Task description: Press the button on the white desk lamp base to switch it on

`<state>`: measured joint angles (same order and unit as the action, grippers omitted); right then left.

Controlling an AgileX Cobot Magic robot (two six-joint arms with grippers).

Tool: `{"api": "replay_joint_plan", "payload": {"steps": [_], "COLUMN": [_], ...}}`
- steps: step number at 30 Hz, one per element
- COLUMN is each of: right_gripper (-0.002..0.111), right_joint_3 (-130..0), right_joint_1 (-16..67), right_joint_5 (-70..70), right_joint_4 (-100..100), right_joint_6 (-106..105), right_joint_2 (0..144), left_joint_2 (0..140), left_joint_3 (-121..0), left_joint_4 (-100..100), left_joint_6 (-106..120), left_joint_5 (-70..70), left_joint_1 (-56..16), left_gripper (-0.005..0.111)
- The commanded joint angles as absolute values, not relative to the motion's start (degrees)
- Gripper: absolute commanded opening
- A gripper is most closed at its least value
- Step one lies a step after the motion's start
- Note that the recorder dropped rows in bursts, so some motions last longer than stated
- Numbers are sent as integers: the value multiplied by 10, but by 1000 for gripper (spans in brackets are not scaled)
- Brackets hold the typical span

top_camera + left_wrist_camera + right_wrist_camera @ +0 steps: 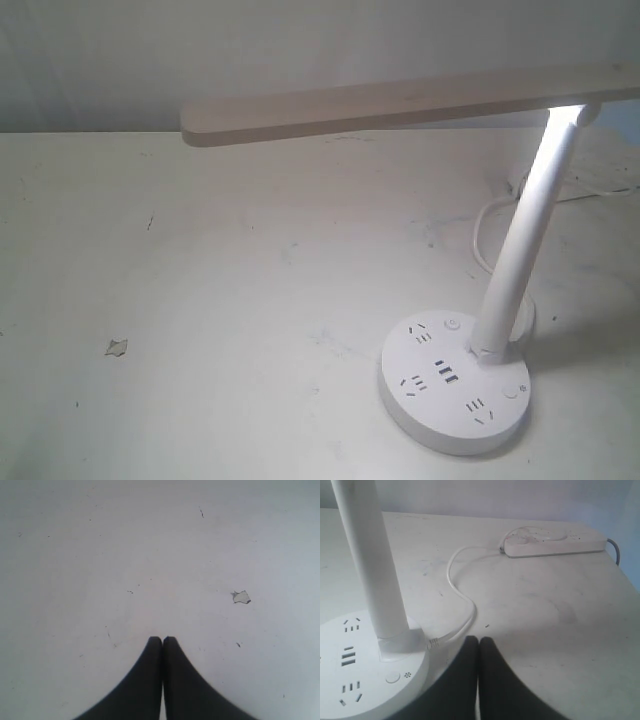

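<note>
I see the lamp base (452, 385) lying flat on the scuffed white table (200, 300), at the exterior view's lower right. Its pole (525, 235) leans up and rightward to a long head (400, 105) running left to right. The button (514, 391) sits near the base's right edge. The left gripper (162, 639) and right gripper (478, 640) both have fingers pressed together, empty. The right one hangs just beside the base, near its cable (455, 580).
</note>
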<state>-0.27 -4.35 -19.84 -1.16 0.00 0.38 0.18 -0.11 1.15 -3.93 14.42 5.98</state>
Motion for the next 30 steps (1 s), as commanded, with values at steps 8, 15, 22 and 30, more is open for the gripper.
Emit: {"api": "replay_joint_plan", "payload": {"steps": [8,15,22,30], "right_gripper": [0,0,0,0], "right_joint_3": [0,0,0,0], "right_joint_1": [-46,-46,-46,-46], "right_joint_5": [-197,-197,-197,-197], "right_joint_4": [-8,-8,-8,-8], "right_joint_6": [3,3,3,13], "right_joint_2": [0,0,0,0], "left_joint_2": [0,0,0,0], "left_joint_3": [0,0,0,0], "left_joint_4": [11,11,11,11], "left_joint_6": [-40,-40,-40,-40], "left_joint_5": [145,145,145,145], "left_joint_1": [55,55,55,55], "left_gripper": [0,0,0,0]}}
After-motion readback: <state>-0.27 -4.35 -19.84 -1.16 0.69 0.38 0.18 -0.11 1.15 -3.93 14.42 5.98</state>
